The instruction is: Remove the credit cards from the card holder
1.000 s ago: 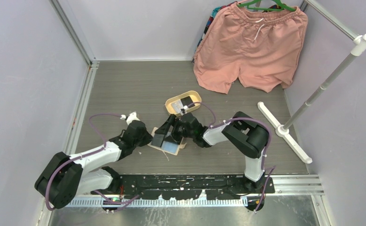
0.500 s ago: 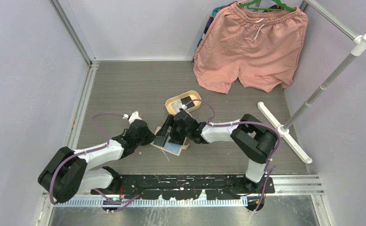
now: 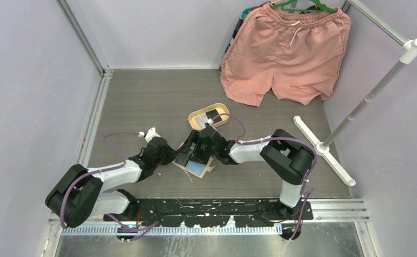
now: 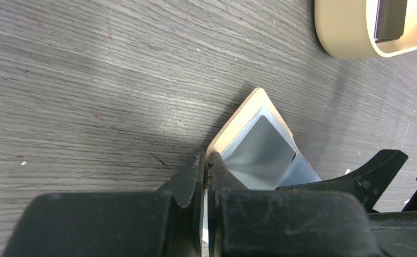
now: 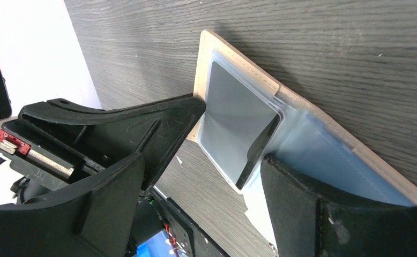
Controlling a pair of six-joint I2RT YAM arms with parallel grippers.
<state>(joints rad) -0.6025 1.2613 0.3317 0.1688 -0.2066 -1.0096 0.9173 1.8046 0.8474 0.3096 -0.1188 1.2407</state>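
Pinching at the near corner of the card holder (image 4: 245,113), my left claw (image 4: 203,160) has its jaws pressed together. A pale sliver shows between them, so I judge the holder's edge is caught there and held against the counter (image 4: 88,80). My right claw (image 5: 203,159) stands wide, one finger at the lower left of its wrist view and one at the lower right. Straight ahead in that gap, a pale blue-grey panel (image 5: 230,142) tilts up out of the opened holder; whether it is a card or only a pocket flap I cannot tell. My next move turns on this: the panel sits centred between my fingers with its raised edge toward me, the lower-right finger just beside it, and I see no grip on it yet. The holder's long axis runs from the upper middle of that view down to the lower right, so I judge a pull would run across it. Room is tight on the left, where my left claw's tip sits at the holder's corner. From above, both claws meet over the holder at frame centre. The cream tray (image 4: 340,45) lies just beyond, toward the upper right, with a dark credit card (image 4: 391,19) in it.
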